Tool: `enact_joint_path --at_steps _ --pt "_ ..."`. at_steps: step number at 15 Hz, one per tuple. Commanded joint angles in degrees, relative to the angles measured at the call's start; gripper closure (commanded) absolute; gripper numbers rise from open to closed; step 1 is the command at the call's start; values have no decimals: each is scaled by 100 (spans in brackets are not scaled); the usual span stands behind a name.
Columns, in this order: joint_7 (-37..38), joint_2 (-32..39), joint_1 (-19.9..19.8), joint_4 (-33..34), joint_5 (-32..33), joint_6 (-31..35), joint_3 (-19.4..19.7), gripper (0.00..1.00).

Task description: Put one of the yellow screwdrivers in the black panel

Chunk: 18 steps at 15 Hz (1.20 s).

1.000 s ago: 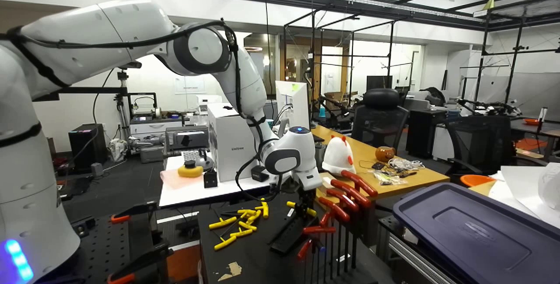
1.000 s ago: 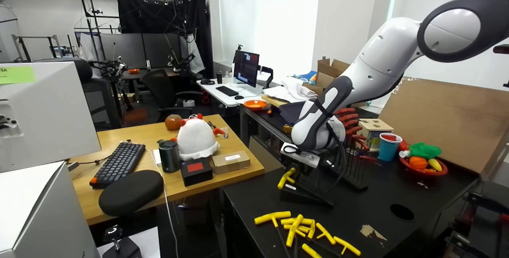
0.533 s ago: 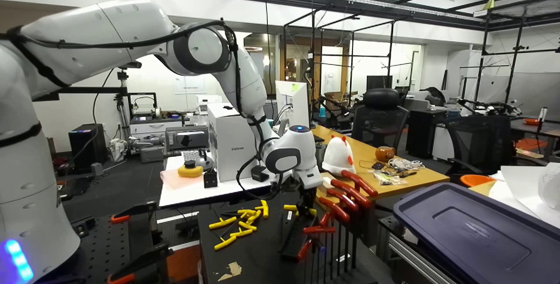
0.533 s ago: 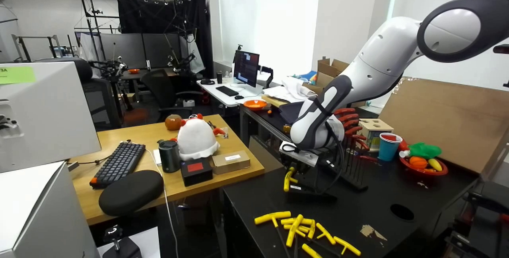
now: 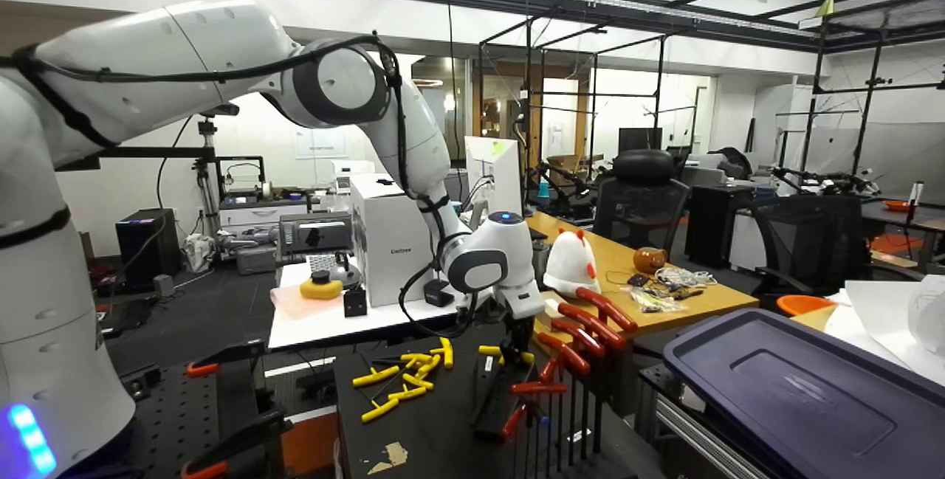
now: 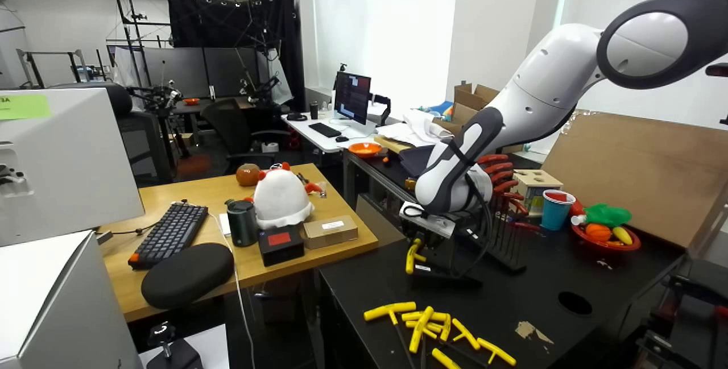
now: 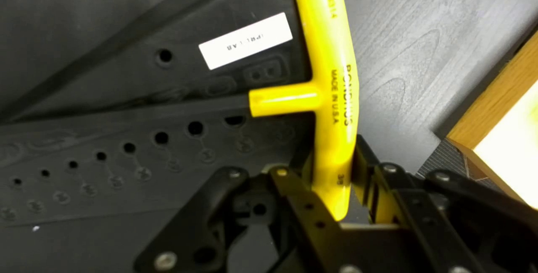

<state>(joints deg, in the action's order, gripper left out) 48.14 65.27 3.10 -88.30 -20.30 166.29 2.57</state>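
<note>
One yellow screwdriver is sitting clamped in the end effector: in the wrist view the jaws are standing narrow, pressing both sides of one end of its T-shaped handle.

Change since a second ago: the jaws are standing closer together, and in both exterior views the handle is pointing along a new line. The black panel beneath is lying at a new angle as well, suggesting the two are shifting as a pair. Over the last half second neither is visibly moving.

Meaning for the task: the grip is looking firm, though the screwdriver is probably catching on the panel. Its dark shaft seems to be running along the panel past the row of holes; black on black is making it hard to tell whether it is entering any. It is being judged not yet seated.

Other yellow screwdrivers are lying loose on the counter; red-handled tools are standing just beside the panel. Next move is likely calling for a gentle lift and turning the shaft upright; pulling hard would be risking another shift of the panel.
</note>
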Motion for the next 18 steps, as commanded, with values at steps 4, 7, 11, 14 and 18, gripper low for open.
enact_joint_path --at_steps 4,7,11,14,18 --pt "-40 -237 -48 -223 -155 82 -102 94" --pt "-1 -364 7 -334 -153 83 -62 94" --pt "33 -532 77 -436 -140 46 -16 94" --pt "-31 -615 26 -469 -149 68 -83 94" --pt "-148 -703 -165 -478 -229 166 -275 94"
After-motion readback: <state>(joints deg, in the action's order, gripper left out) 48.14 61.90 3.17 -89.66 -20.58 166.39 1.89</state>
